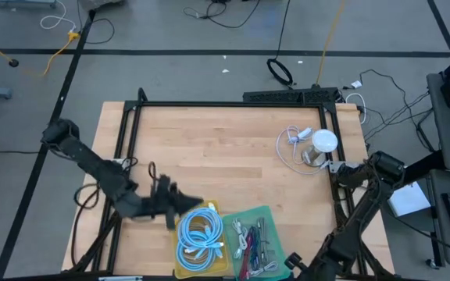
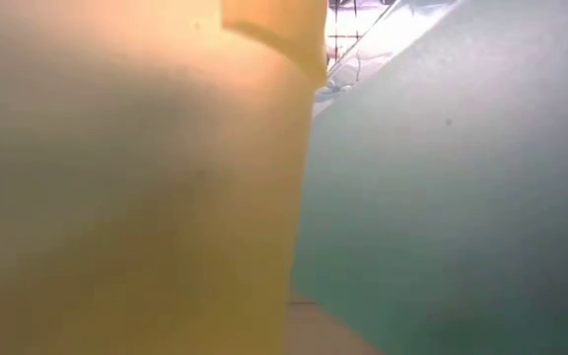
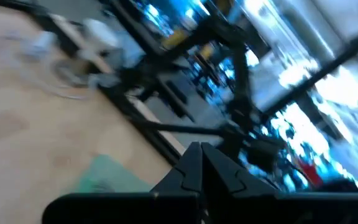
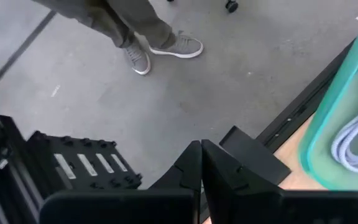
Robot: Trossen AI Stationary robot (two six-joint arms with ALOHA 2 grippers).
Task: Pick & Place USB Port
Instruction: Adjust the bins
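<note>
Yellow tray (image 1: 186, 264) of coiled cables, left gripper (image 1: 180, 206) just beside it, fingers closed, empty | green tray (image 1: 266, 221) alongside | step: reach not begun, USB port (image 1: 312, 158) looks well apart near white cable (image 1: 291, 139) | next: open, cross table | right gripper (image 4: 201, 163) closed, parked off the table edge.

A robotics lab or workshop: a wooden table (image 1: 233, 148) in a black metal frame (image 1: 233, 104) stands on a grey concrete floor (image 1: 170, 31). Loose cables (image 1: 61, 31) trail across the floor, a power strip (image 1: 287, 96) lies behind the table, and a person's shoes (image 4: 163, 51) show nearby.
</note>
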